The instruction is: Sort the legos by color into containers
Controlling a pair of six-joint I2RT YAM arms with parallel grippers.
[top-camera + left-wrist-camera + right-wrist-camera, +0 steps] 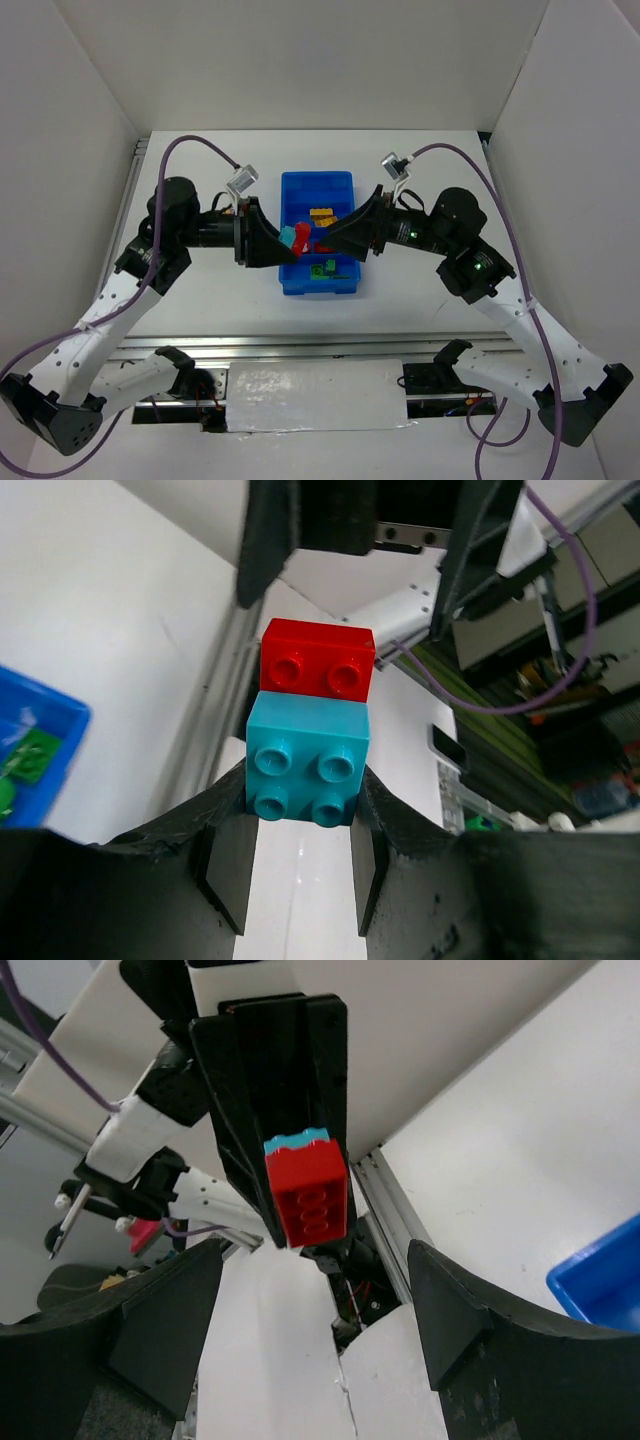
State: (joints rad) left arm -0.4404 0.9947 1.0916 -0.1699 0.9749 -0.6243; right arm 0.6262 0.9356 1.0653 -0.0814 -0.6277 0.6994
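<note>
Over the blue tray [316, 184], my left gripper [287, 246] is shut on a teal lego [307, 763] that has a red lego [318, 659] stuck to its far end. The joined pair [296, 238] hangs above the tray's left side. My right gripper [336, 234] faces it from the right and is open, its fingers [452, 1305] standing wide but still short of the red lego [308, 1203]. In the tray's containers lie yellow legos [321, 215], red legos [324, 247] and green legos [322, 268].
The tray's corner shows at the left of the left wrist view [55, 715], with green legos [28, 756] in it, and at the right of the right wrist view [600, 1282]. White walls enclose the table on three sides. A metal rail [300, 345] runs along the near edge.
</note>
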